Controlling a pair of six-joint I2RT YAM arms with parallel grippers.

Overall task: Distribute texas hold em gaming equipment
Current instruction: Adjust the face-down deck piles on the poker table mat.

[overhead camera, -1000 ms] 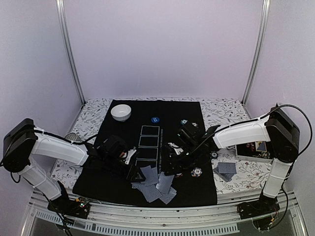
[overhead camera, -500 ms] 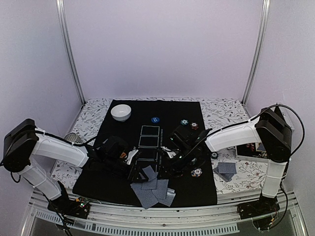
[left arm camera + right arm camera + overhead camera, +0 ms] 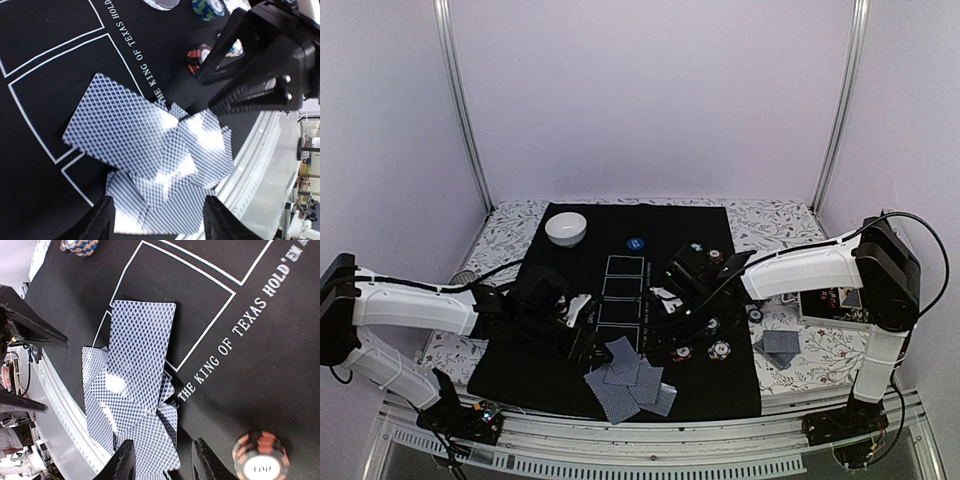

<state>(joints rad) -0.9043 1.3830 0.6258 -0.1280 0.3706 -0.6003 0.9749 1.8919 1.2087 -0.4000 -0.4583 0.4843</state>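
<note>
Several grey-blue-backed playing cards [image 3: 630, 383] lie in a loose overlapping pile at the near edge of the black mat [image 3: 550, 375]. They also show in the left wrist view [image 3: 150, 160] and the right wrist view [image 3: 135, 390]. My left gripper [image 3: 588, 345] is open and empty just left of the pile, its jaws [image 3: 160, 225] spread above the cards. My right gripper [image 3: 670, 325] is open and empty just right of and behind the pile [image 3: 162, 465]. A red chip stack [image 3: 260, 455] sits beside it, with another red stack [image 3: 683, 352] and a pale one [image 3: 720, 350].
A white bowl [image 3: 566, 228] stands at the mat's far left. A blue button disc [image 3: 635, 242] lies behind the white rectangles [image 3: 623, 290]. Teal [image 3: 694, 248] and red [image 3: 716, 256] chip stacks sit further back. More cards [image 3: 780, 342] and a box [image 3: 835, 300] lie to the right.
The card pile has been pushed closer together near the mat's front edge. My right gripper has drawn back a little from it. My left arm has stretched out lower to the left.
</note>
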